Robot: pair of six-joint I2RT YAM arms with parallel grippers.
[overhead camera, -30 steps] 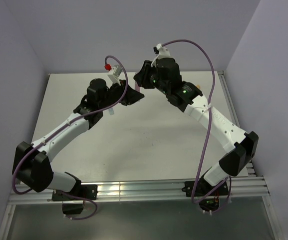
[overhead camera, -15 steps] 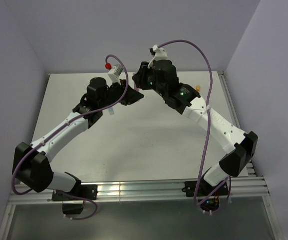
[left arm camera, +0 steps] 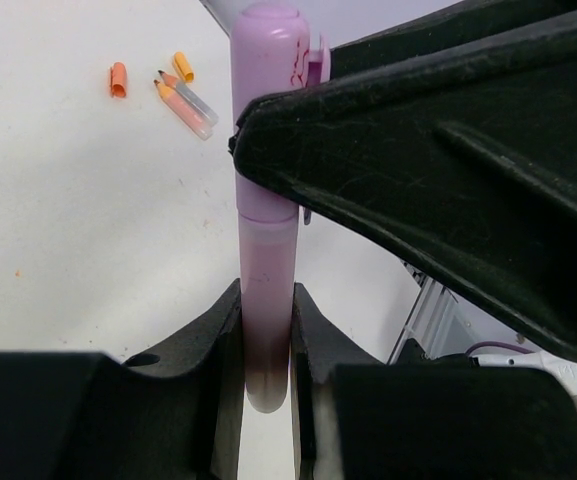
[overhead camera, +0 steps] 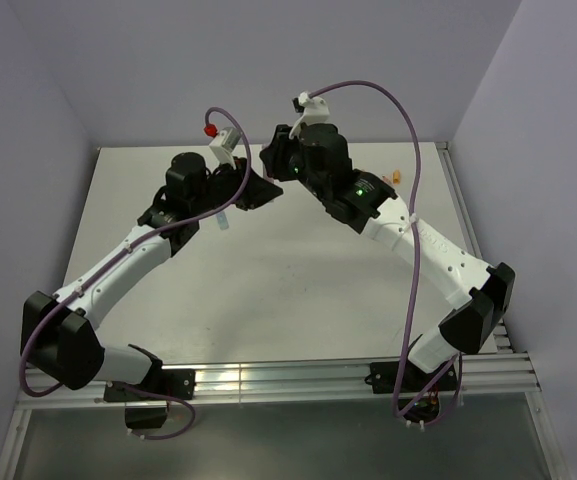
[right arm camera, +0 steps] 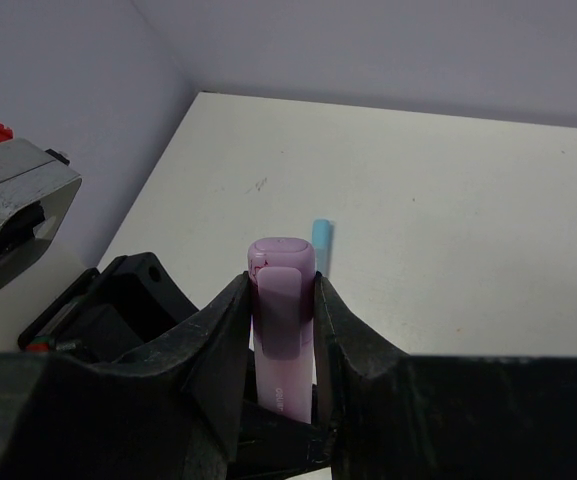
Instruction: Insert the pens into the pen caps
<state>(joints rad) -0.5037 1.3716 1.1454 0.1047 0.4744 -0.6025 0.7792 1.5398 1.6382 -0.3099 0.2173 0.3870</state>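
Observation:
A pale pink pen point(left arm camera: 266, 250) stands upright between my left gripper's fingers, and the left gripper point(left arm camera: 266, 335) is shut on its lower end. A purple pen cap point(right arm camera: 281, 270) sits over the pen's top end. My right gripper point(right arm camera: 281, 300) is shut on that cap from the sides. In the top view the two grippers meet above the far middle of the table, left gripper point(overhead camera: 256, 190) against right gripper point(overhead camera: 273, 168), and they hide the pen. The cap point(left arm camera: 268, 90) looks pushed down onto the pen body.
Two orange pen caps point(left arm camera: 118, 78) point(left arm camera: 182, 66) and one peach and one grey pen lie together at the table's far right point(overhead camera: 393, 178). A light blue pen point(right arm camera: 321, 243) lies on the table under the left arm point(overhead camera: 223, 222). The metal rail point(left arm camera: 428, 300) runs along the table's right edge.
Both arms have shifted a little to the left together, still joined at the pen and cap. Neither grip has changed.

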